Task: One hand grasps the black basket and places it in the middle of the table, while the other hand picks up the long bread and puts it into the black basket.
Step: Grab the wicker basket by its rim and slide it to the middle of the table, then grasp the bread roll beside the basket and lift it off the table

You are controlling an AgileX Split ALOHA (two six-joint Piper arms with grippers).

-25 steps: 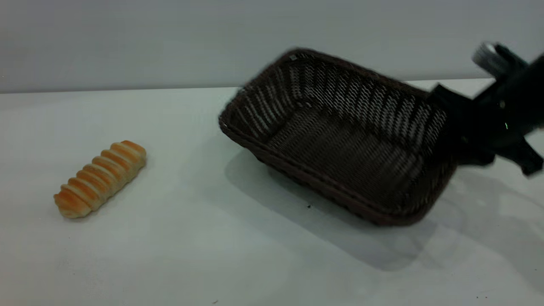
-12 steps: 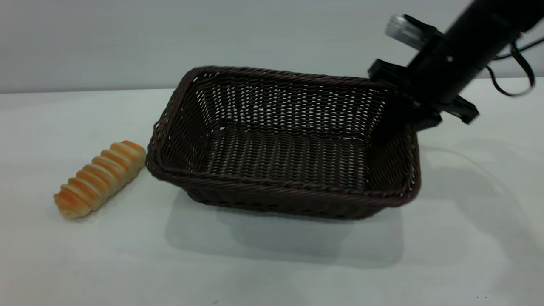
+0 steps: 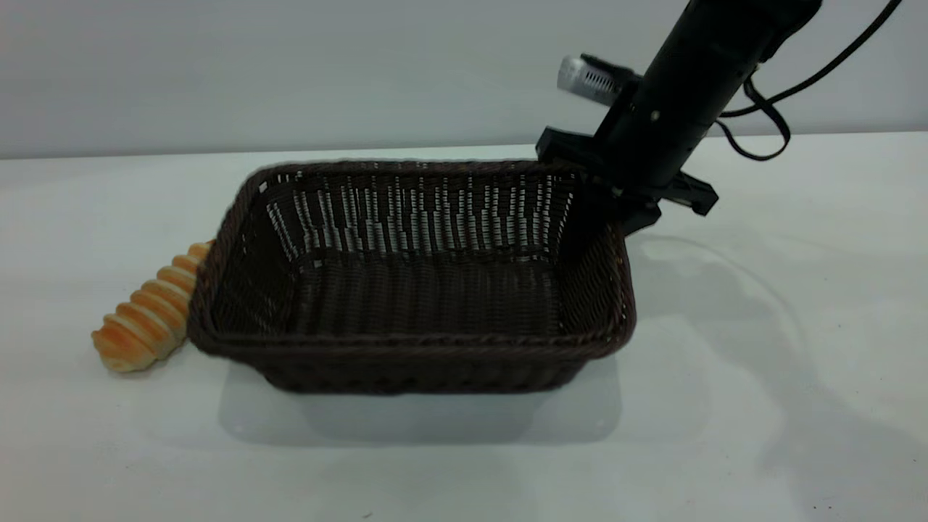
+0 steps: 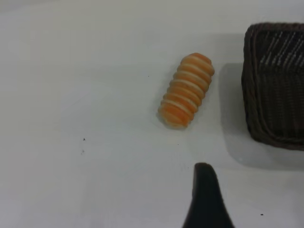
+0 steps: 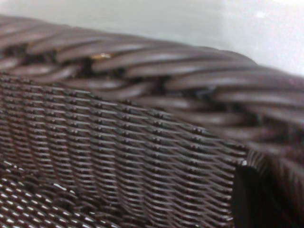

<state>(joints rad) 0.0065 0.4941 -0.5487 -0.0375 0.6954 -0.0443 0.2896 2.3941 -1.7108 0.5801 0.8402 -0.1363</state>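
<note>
At the far left of the table [image 3: 761, 377] the long bread [image 3: 148, 315] lies slantwise on the white top, its inner end hidden behind the near-left corner of the black basket [image 3: 413, 290]. My left gripper [image 4: 205, 199] hangs above the bread; only one dark finger shows, so I cannot tell how wide I stand there. The basket sits mid-table, its long side toward the camera. At its far-right corner my right gripper [image 3: 605, 196] is clamped on the braided rim.
</note>
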